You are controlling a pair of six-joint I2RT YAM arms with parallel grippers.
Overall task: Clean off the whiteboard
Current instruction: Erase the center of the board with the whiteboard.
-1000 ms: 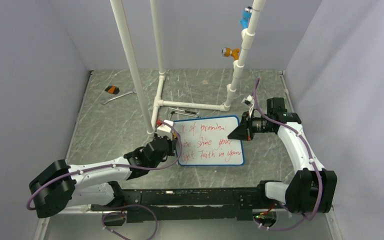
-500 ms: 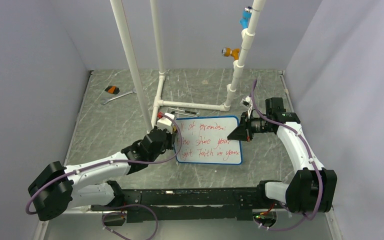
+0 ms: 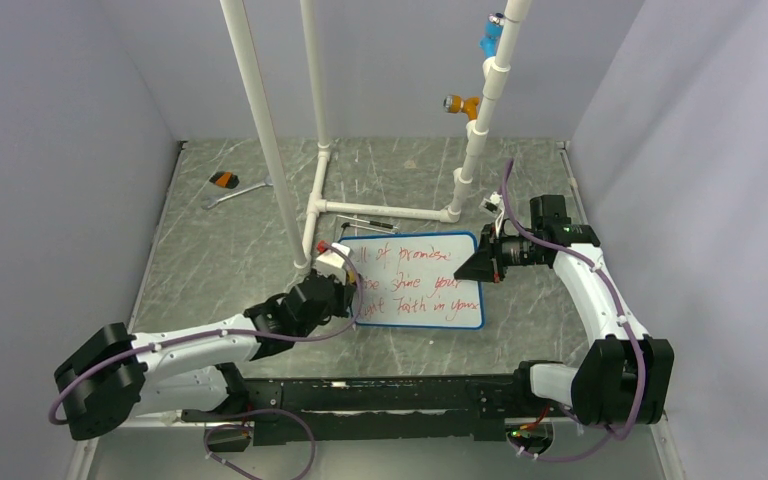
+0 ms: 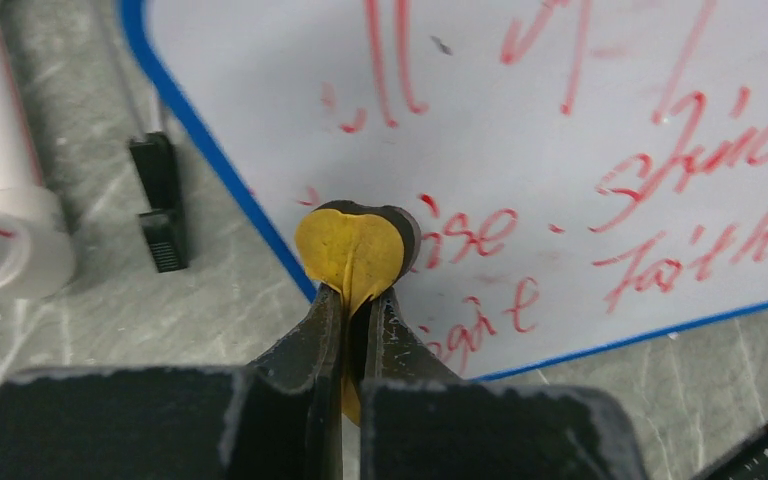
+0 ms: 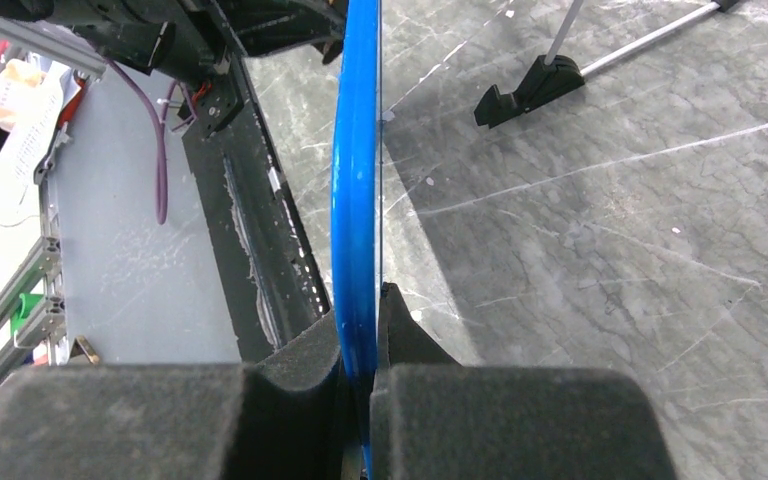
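Whiteboard: the whiteboard (image 3: 418,281) is held tilted above the table (image 3: 220,250), near its middle and just in front of the white pipe frame (image 3: 380,210).
Left pincer: the left pincer (image 4: 355,300) is clamped tight on a folded yellow pad (image 4: 350,255), whose tip presses on the board's left part, just inside the blue frame (image 4: 210,150).
Right pincer: the right pincer (image 5: 360,325) is closed on the board's right edge, with the frame pinched between its jaws to brace it.
Progress: judged early. Three lines of red writing (image 4: 660,170) cover most of the face, and only the left margin looks thinned.
Risk, board slip: the brace grips a thin rim only. A hard sideways wipe could twist the board out of the jaws.
Risk, pad loss: the pad is held by a narrow pinch. Drag against the surface could pull it loose or fold it under, so that bare fingers scrape the face.
Risk, edge run-off: the pad sits close to the left frame. A stroke that way could catch the rim or drop onto the table, near the black foot (image 4: 160,200).
Risk, collision: wiping rightward brings the two pincers towards each other, and the last words lie right beside the bracing jaws.
Risk, smearing: light pressure may only spread the red ink.
Risk, pipe: the pipe base (image 4: 5,230) stands near the left arm's working side, and a wide swing could knock it.
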